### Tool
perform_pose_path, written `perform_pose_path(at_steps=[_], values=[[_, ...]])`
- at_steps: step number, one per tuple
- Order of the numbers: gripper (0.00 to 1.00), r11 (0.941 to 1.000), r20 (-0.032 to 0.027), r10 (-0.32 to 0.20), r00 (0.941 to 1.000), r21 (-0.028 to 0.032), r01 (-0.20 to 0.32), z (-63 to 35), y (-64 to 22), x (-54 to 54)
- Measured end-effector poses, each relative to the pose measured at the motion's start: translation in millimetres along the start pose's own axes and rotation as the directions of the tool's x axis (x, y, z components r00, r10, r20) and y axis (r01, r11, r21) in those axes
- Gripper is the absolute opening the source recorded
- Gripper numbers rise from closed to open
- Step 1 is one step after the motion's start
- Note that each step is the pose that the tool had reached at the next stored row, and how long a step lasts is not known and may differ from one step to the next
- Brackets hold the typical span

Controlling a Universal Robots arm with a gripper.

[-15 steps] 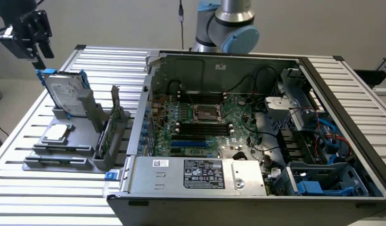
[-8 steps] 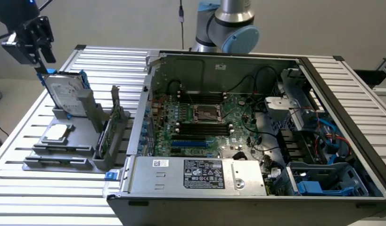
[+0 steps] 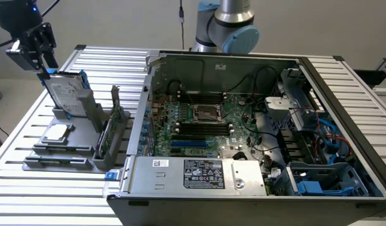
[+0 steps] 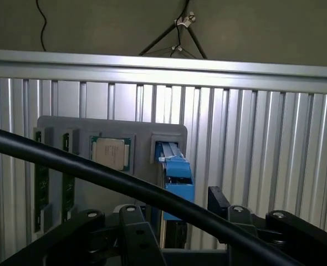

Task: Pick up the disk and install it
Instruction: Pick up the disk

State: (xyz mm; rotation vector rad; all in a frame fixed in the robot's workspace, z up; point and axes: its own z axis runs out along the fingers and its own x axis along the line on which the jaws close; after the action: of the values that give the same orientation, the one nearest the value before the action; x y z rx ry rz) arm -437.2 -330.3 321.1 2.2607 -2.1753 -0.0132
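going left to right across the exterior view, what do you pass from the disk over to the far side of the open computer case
disk standing in its grey holder → upright green expansion card → processor socket on the motherboard → blue drive cage

I seem to be driving a rig in a robotics lab: a slatted aluminium bench (image 3: 42,197), an opened computer tower (image 3: 243,141) lying on it, a grey parts fixture (image 3: 61,153), the arm's base (image 3: 227,28), bare walls, and what may be a tripod (image 4: 183,22).
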Motion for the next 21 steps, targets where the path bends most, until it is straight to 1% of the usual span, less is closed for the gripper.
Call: perform_pose_path(at_steps=[15,18,21], values=[[0.54,1.0000,-0.0001,0.007,1.0000,0.0014,-0.007,27.1,0.0,0.1],[0.54,1.0000,0.0000,0.007,1.0000,0.0016,-0.007,30.9,0.2,0.1],[0.54,1.0000,-0.0001,0.007,1.0000,0.0026,-0.007,32.1,0.5,0.1]])
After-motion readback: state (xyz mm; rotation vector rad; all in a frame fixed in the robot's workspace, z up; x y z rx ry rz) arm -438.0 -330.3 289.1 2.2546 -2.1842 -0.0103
